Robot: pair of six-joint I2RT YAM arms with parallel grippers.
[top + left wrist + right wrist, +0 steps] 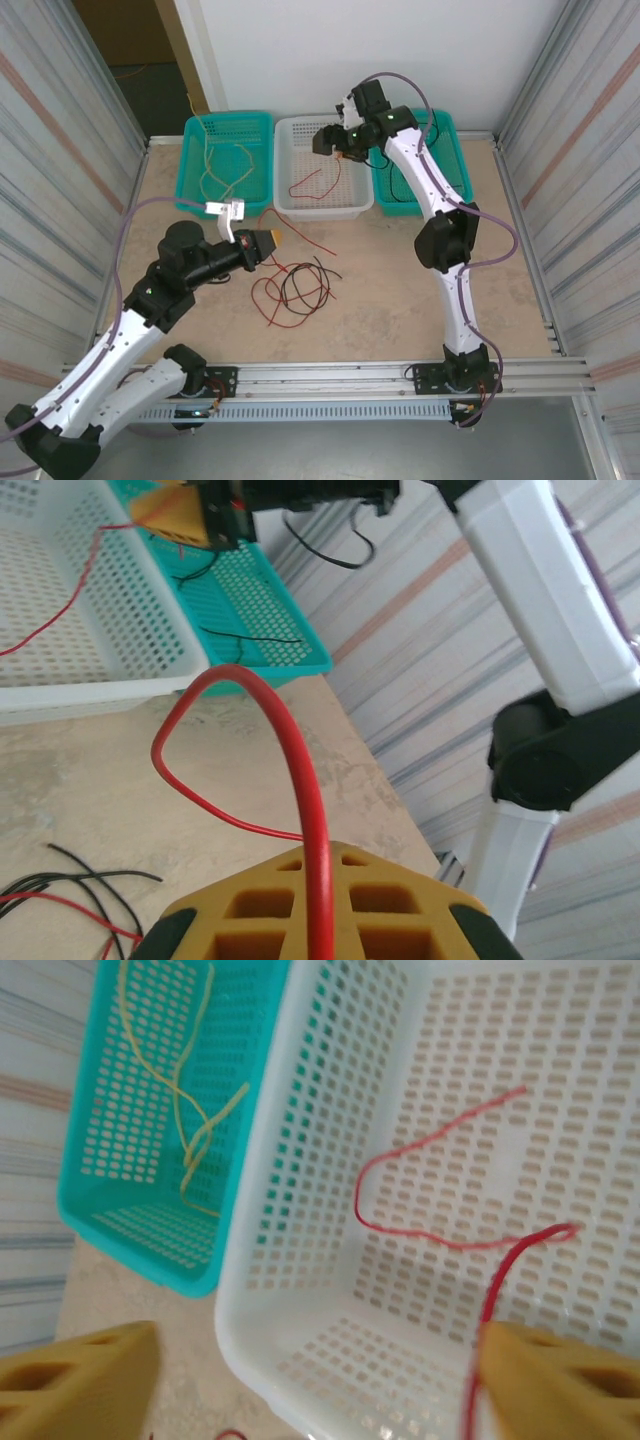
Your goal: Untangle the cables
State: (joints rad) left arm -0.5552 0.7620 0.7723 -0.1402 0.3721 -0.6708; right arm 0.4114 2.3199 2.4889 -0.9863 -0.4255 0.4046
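Observation:
A tangle of red and black cables lies on the table in front of my left gripper. That gripper's yellow fingers are shut on a red cable, which arches up out of them and loops back down to the table. My right gripper hangs over the white basket, its fingers wide open. One red cable lies on the basket floor. One end of it hangs against the right-hand finger, with no grip on it.
The left teal basket holds pale yellow cables. The right teal basket has black cables in it. Corrugated walls close both sides, and a metal rail runs along the near edge.

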